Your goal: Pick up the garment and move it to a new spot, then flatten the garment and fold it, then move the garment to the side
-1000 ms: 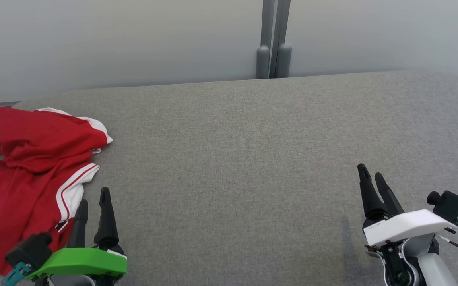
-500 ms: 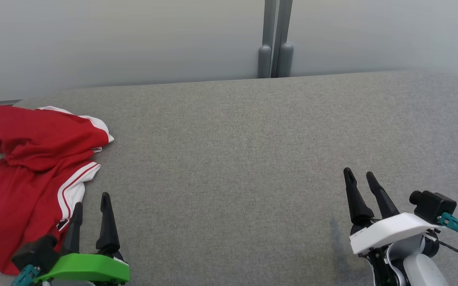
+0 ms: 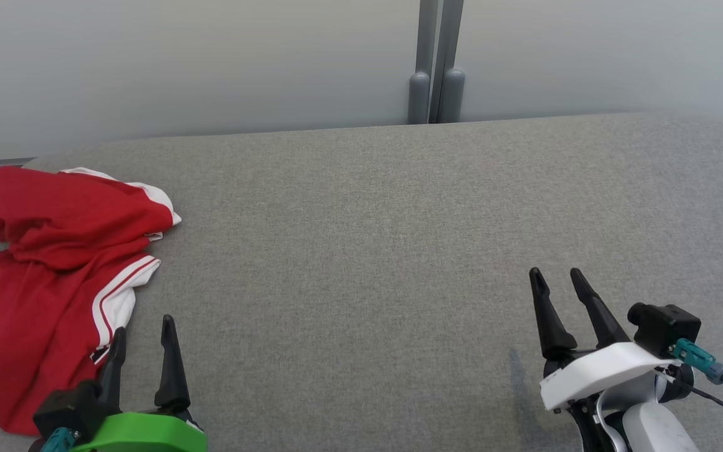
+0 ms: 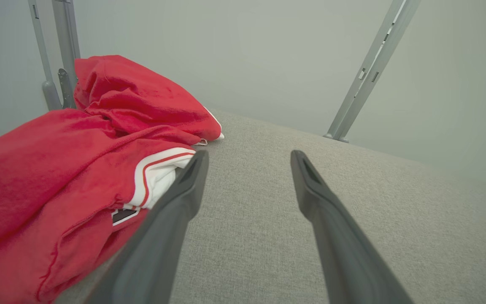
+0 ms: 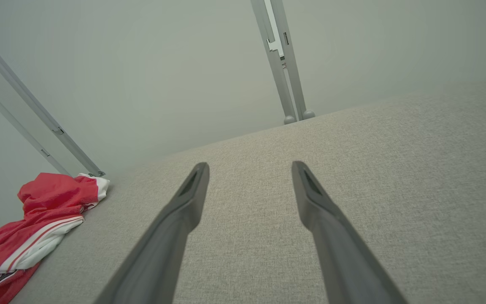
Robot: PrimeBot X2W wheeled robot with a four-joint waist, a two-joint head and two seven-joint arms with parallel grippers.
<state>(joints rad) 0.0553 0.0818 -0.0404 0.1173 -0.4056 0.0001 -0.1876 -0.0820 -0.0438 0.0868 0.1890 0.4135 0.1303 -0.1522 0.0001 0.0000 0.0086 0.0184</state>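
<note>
- Garment [image 3: 54, 282]: red with white stripes, crumpled in a heap at the 9 o'clock edge of the grey table [image 3: 361, 238].
- Left gripper [image 3: 143, 324]: at 7 o'clock, jaws spread wide, holding nothing; one finger just beside the garment's white trim.
- Right gripper [image 3: 555, 272]: at 4 o'clock, jaws spread wide, holding nothing, well apart from the garment.

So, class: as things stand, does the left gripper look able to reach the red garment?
Probably yes: the left gripper, open, sits close beside the crumpled red garment on the grey surface, and nothing stands between them.
</note>
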